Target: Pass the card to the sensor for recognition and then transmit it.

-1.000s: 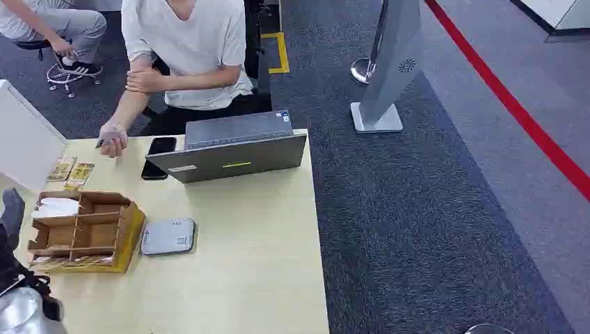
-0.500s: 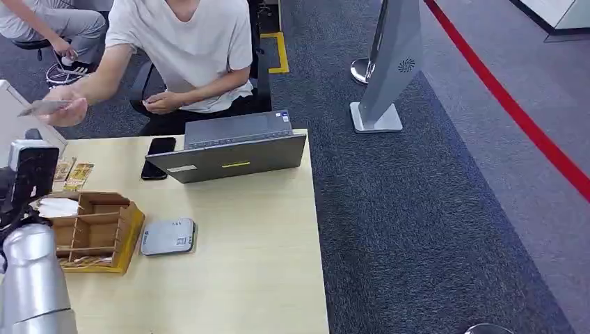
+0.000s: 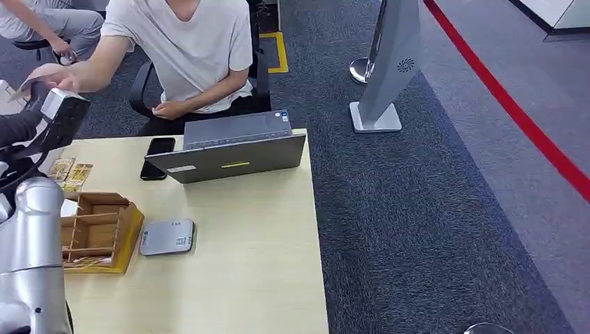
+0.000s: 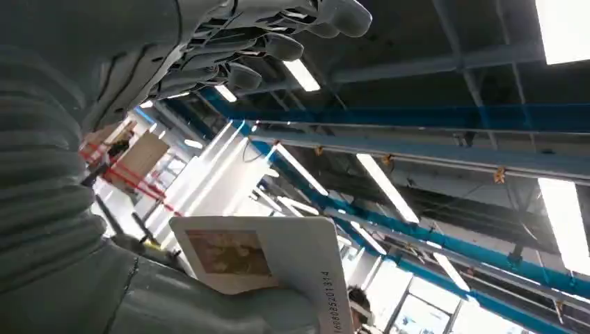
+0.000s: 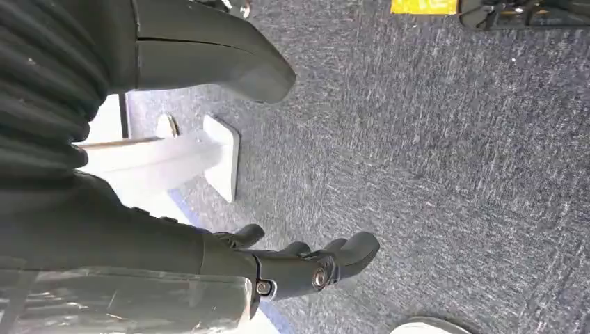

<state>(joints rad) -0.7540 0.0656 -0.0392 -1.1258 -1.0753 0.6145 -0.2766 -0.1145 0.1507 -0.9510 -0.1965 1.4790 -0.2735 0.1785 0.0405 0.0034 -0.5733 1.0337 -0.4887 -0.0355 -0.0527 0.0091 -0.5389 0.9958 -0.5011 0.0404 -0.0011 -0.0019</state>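
A white card [image 4: 278, 261] with a small picture and a printed number lies against the thumb [image 4: 209, 306] of my left hand [image 4: 229, 49]; the fingers are spread well apart from it. In the head view my left hand [image 3: 15, 126] is raised at the far left, above the table's back corner. A seated person's hand [image 3: 52, 75] reaches to it and holds the card [image 3: 22, 88]. The grey card sensor [image 3: 167, 236] lies flat on the table. My right hand [image 5: 306, 268] hangs over the carpet with nothing in it.
A wooden compartment box [image 3: 94, 233] stands left of the sensor on the light table [image 3: 257, 278]. A grey laptop [image 3: 233, 149] and a black phone [image 3: 157, 157] lie at the back edge. Small packets [image 3: 69, 172] lie by the back left corner.
My left arm has risen further towards the back left. The person's hand with the card has moved up to meet my left hand.
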